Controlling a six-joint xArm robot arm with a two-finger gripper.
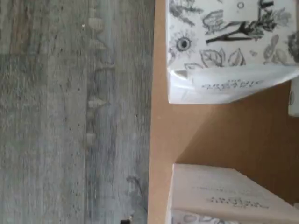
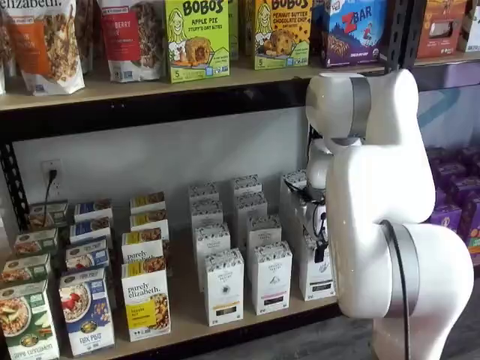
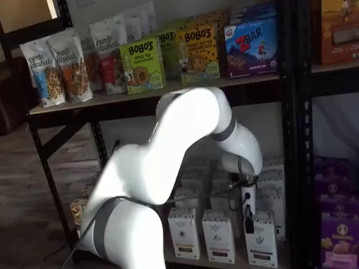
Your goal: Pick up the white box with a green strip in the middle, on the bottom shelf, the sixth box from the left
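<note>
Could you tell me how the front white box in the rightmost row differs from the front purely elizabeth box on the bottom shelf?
The white box is white with a speckled top band and sits partly behind the arm; the purely elizabeth box carries a yellow panel and a food photo and stands in full view. The white box stands far right, the other left of centre. Both stand upright at the front of the bottom shelf.

The bottom shelf (image 2: 187,326), a tan board, carries rows of boxes standing upright: tall slim white cartons, including the white box (image 2: 316,274) at its right end, with purely elizabeth boxes (image 2: 145,298) and colourful cereal boxes (image 2: 86,309) further left. Grey wood-look floor (image 1: 70,116) lies below.
</note>
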